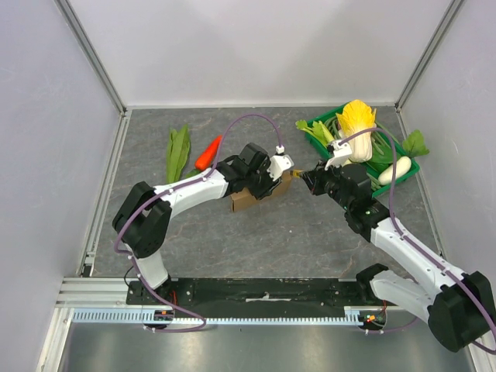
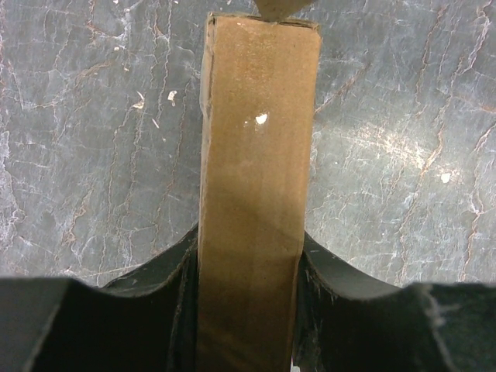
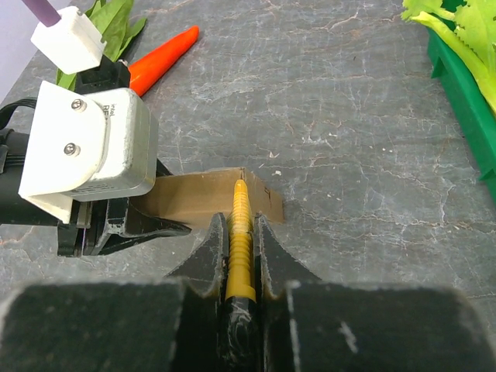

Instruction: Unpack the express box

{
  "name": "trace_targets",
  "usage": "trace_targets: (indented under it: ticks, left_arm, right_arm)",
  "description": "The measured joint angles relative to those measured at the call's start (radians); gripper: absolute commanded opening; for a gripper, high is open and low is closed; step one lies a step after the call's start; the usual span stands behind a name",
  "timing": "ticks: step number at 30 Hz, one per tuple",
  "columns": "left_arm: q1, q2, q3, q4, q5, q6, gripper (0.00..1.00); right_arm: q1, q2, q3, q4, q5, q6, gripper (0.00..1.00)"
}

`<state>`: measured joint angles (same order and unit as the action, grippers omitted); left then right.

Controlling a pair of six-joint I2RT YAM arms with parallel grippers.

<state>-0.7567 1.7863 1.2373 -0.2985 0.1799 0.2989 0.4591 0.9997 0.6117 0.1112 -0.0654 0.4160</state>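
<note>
While left gripper (image 2: pixel 248 242) clamps box (image 2: pixel 260 116) and right gripper (image 3: pixel 239 225) pinches yellow rod (image 3: pixel 240 198) at its end, we list risk: hard push could slip box loose.

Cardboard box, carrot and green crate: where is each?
cardboard box (image 2: pixel 256 194), left wrist view, its long brown face.
carrot (image 1: pixel 208 153), top view, middle of its orange body.
green crate (image 3: pixel 463 101), right wrist view, its near wall.

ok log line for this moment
left fingers: shut on express box | right fingers: shut on yellow ribbed tool | tool tip: at box's top edge
</note>
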Motion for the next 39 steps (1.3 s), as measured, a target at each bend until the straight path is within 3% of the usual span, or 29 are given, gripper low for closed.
trace_targets:
  ticks: [8, 15, 20, 28, 29, 30, 39]
  left_arm:
    - [0.000, -0.002, -0.002, 0.001, 0.005, 0.000, 0.27]
    - [0.020, -0.004, -0.002, 0.020, -0.005, -0.032, 0.32]
    - [0.031, -0.005, 0.001, 0.026, -0.005, -0.055, 0.47]
    - [0.035, -0.004, 0.013, 0.009, -0.004, -0.066, 0.67]
    - [0.037, -0.004, 0.013, 0.009, -0.004, -0.068, 0.80]
    - [0.039, -0.004, 0.013, 0.008, -0.004, -0.071, 0.84]
    - [0.041, -0.010, 0.014, -0.005, 0.010, -0.101, 0.84]
  right_arm:
    - [0.000, -0.011, 0.009, -0.030, 0.004, 0.003, 0.00]
    - [0.013, -0.018, 0.057, -0.194, 0.003, 0.007, 0.00]
    - [0.023, -0.019, 0.086, -0.320, 0.056, 0.018, 0.00]
    - [0.023, 0.026, 0.185, -0.344, 0.163, 0.022, 0.00]
    - [0.023, 0.040, 0.188, -0.345, 0.174, 0.022, 0.00]
    - [0.023, 0.060, 0.193, -0.346, 0.190, 0.023, 0.00]
    - [0.008, 0.262, 0.229, -0.323, 0.236, 0.045, 0.00]
